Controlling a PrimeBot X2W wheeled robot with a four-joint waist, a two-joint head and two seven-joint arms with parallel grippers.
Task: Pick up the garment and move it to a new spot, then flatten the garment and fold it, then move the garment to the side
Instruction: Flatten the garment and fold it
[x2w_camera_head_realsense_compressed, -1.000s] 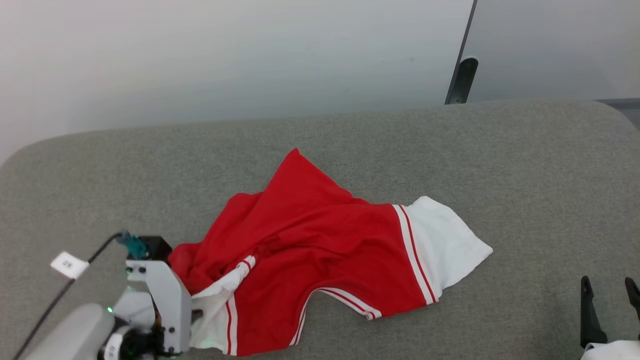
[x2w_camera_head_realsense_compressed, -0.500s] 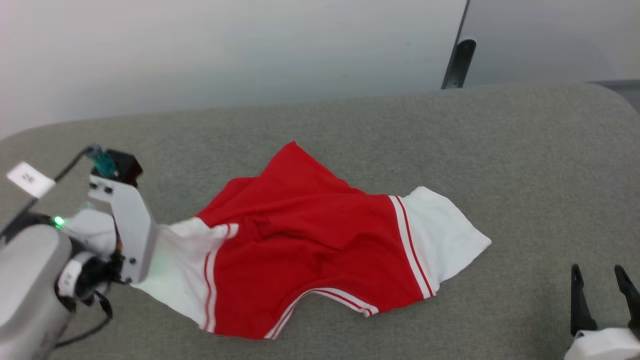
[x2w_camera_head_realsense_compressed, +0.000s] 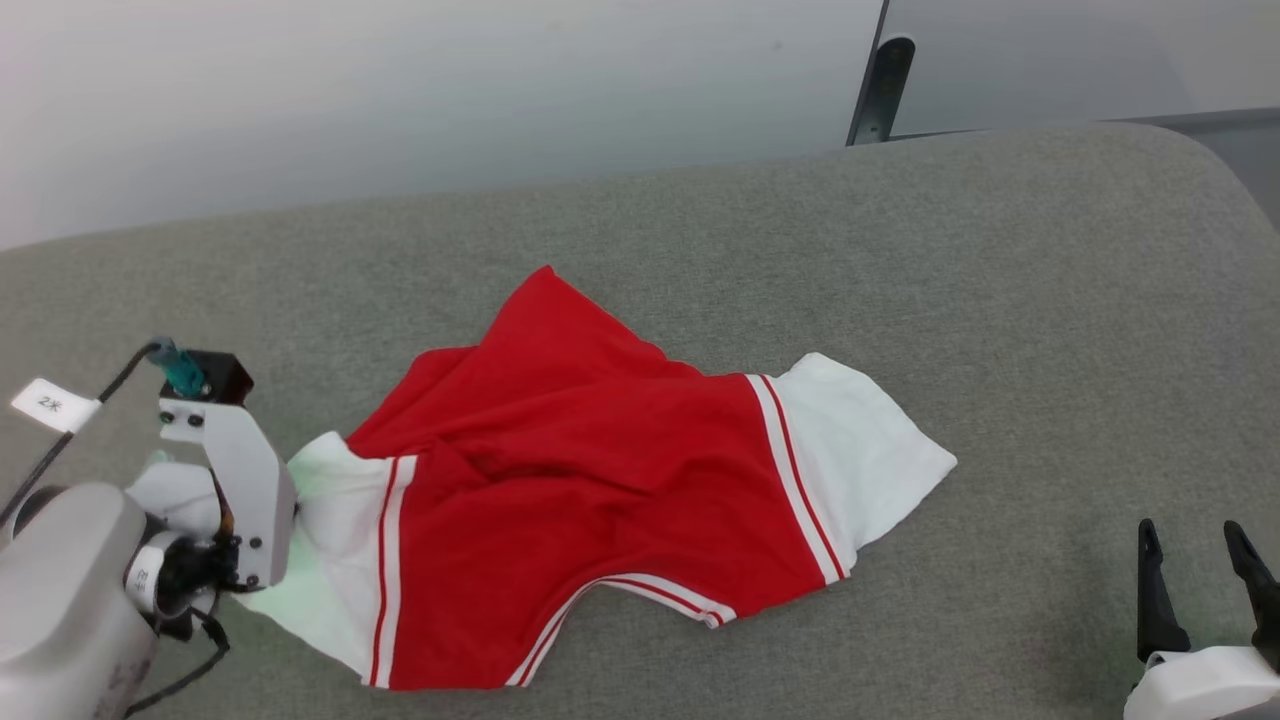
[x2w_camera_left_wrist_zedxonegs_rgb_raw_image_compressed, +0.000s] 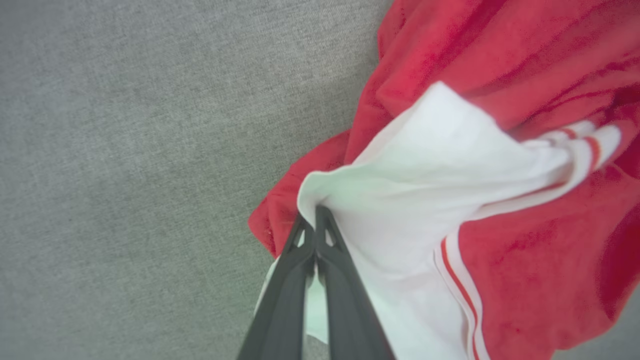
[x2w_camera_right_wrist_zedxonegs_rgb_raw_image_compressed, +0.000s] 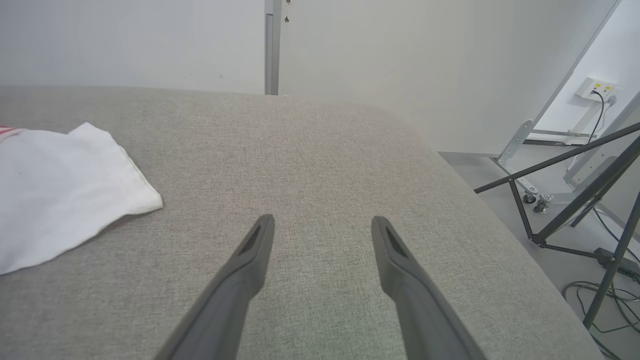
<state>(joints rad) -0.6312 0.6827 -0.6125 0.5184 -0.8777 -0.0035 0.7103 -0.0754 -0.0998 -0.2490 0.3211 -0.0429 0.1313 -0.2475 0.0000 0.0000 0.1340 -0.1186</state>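
Left hand (x2w_camera_left_wrist_zedxonegs_rgb_raw_image_compressed: 315, 216) clamps the garment (x2w_camera_head_realsense_compressed: 600, 500) by its white sleeve, rest crumpled on the bench (x2w_camera_head_realsense_compressed: 1000, 300); right hand (x2w_camera_head_realsense_compressed: 1205, 560) gapes wide, empty. Risk: thin pinch near the hem, a sharp tug could slip it free.

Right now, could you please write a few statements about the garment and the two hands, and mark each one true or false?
1. The left hand is shut on a white part of the garment. True.
2. The right hand grips the garment. False: it is open and apart from the garment, over bare grey surface.
3. The garment lies on the grey surface. True.
4. The garment is neatly folded. False: it lies spread out and wrinkled, unfolded.
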